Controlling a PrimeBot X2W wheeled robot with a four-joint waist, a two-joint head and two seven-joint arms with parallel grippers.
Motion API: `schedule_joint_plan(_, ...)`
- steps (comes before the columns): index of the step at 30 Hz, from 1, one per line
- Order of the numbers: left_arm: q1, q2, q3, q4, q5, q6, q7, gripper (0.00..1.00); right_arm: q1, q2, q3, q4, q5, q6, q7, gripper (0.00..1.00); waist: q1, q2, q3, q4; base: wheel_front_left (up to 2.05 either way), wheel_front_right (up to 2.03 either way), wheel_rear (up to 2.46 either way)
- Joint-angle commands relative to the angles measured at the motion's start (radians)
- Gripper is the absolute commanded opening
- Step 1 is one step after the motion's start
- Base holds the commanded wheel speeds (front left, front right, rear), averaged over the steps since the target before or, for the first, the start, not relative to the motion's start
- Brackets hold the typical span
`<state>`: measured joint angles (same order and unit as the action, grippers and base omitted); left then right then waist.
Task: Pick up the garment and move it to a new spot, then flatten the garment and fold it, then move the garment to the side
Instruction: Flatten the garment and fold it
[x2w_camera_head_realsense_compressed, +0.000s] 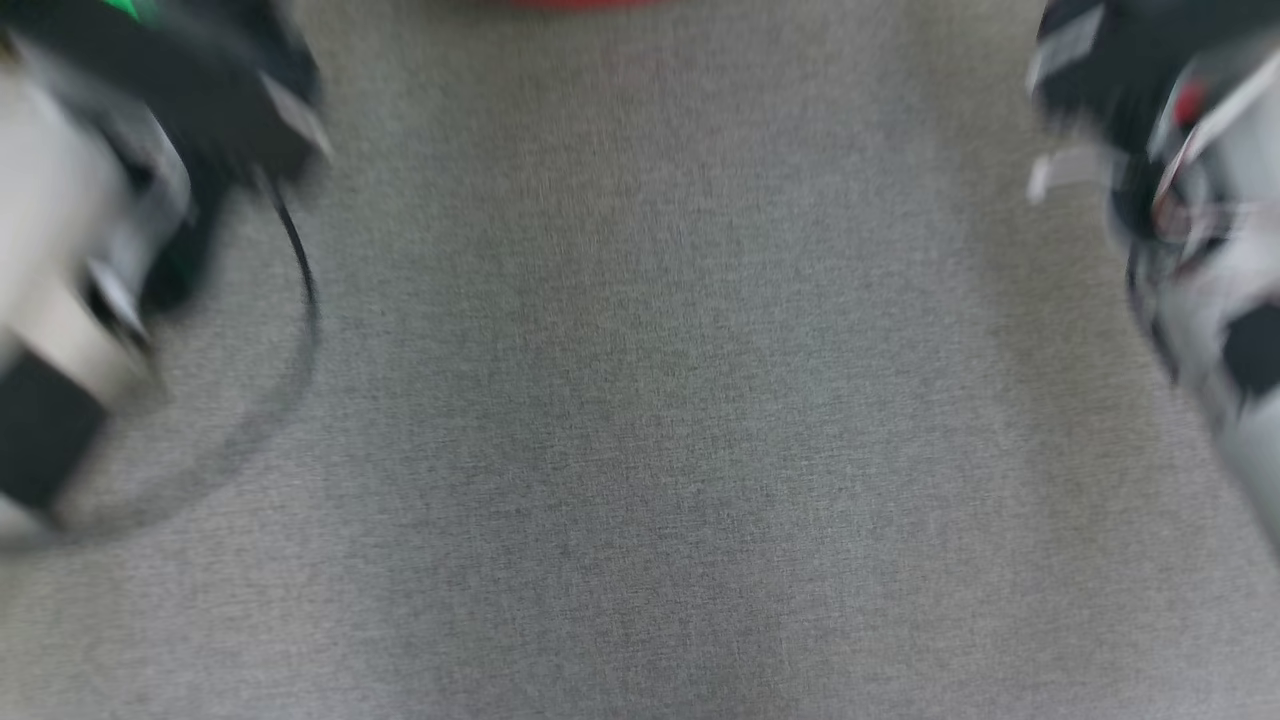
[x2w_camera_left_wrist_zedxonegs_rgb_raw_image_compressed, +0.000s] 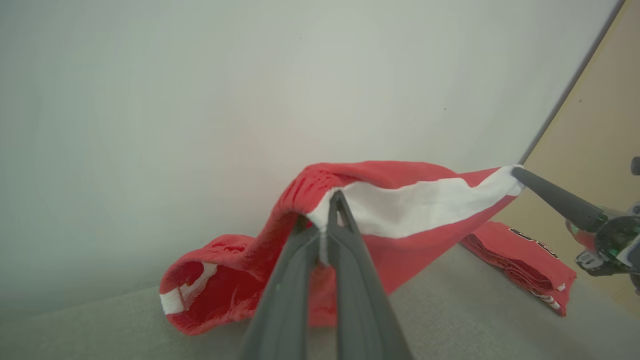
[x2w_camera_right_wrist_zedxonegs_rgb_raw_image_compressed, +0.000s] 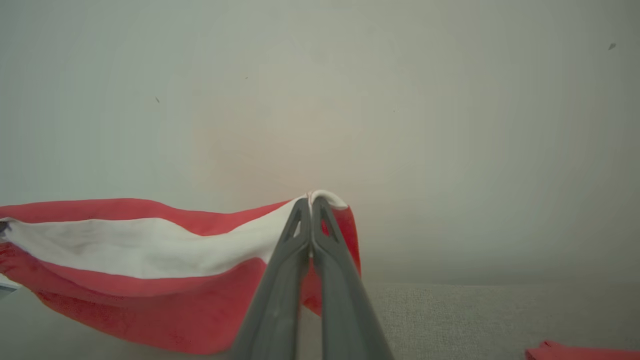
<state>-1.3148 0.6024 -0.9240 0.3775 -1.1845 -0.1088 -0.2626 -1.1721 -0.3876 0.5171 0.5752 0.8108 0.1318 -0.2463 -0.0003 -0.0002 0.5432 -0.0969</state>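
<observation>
Item: one garment (x2w_camera_left_wrist_zedxonegs_rgb_raw_image_compressed: 410, 210), red with a broad white band, held up off the grey cloth-covered worktop (x2w_camera_head_realsense_compressed: 640, 400) well short of its far edge and the pale wall (x2w_camera_left_wrist_zedxonegs_rgb_raw_image_compressed: 200, 100). Condition: slung between two holds like a hammock, the white band drawn fairly taut along the top. One loose end hangs down on the left-arm side and appears to reach the worktop there, though contact cannot be confirmed. Left gripper (x2w_camera_left_wrist_zedxonegs_rgb_raw_image_compressed: 332, 210): fingers pinched together on the upper hem where red meets white, cloth bunched over the tips. Right gripper (x2w_camera_right_wrist_zedxonegs_rgb_raw_image_compressed: 311, 205): fingers fully together on the opposite white corner, a small fold of hem standing proud above them. Both arms show in the head view as blurred shapes at the top corners, with bare worktop between them. Also present: a second red piece (x2w_camera_left_wrist_zedxonegs_rgb_raw_image_compressed: 520, 260), lying flat and seemingly folded on the worktop towards its right edge, well apart from the held one and untouched. Status, as judged: the pick-up looks accomplished, with a two-point hold suited to carrying. The transfer to a new spot appears to be in hand, and the open middle of the worktop would serve. Outstanding: laying down, flattening, folding, and shifting the folded garment to the side.
</observation>
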Motion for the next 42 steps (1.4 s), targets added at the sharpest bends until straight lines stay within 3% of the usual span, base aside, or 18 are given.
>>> schedule_joint_plan(1,0.108,-0.007,0.033,-0.04,0.034,0.018,-0.002,0.0,0.086,-0.024,0.009,-0.038,-0.008,-0.003,-0.001,0.0,0.0003,0.0002,-0.075,0.013,0.0,0.0,0.0)
schedule_joint_plan(5,0.301,-0.016,0.087,-0.128,0.115,0.049,-0.003,0.0,0.263,-0.048,-0.002,-0.122,-0.001,-0.003,0.007,0.0,0.0003,0.0002,-0.127,0.019,0.0,0.0,0.0)
schedule_joint_plan(11,0.558,-0.043,0.138,-0.212,0.198,0.061,-0.003,0.0,0.499,-0.045,-0.061,-0.215,-0.01,-0.003,0.024,0.0,0.0003,0.0002,-0.192,0.017,0.0,0.0,0.0)
schedule_joint_plan(21,0.878,-0.12,0.233,-0.231,0.313,0.031,-0.003,0.0,0.833,-0.022,-0.166,-0.335,-0.079,-0.003,0.068,0.0,0.0003,0.0002,-0.28,0.018,0.0,0.0,0.0)
schedule_joint_plan(33,1.137,-0.207,0.349,-0.213,0.435,-0.011,-0.003,0.0,1.24,0.063,-0.309,-0.483,-0.17,-0.003,0.147,0.0,0.0003,0.0002,-0.369,0.048,0.0,0.0,0.0)
schedule_joint_plan(42,1.236,-0.221,0.365,-0.23,0.494,-0.023,-0.003,0.0,1.458,0.147,-0.391,-0.611,-0.218,-0.003,0.201,0.0,0.0003,0.0002,-0.396,0.085,0.0,0.0,0.0)
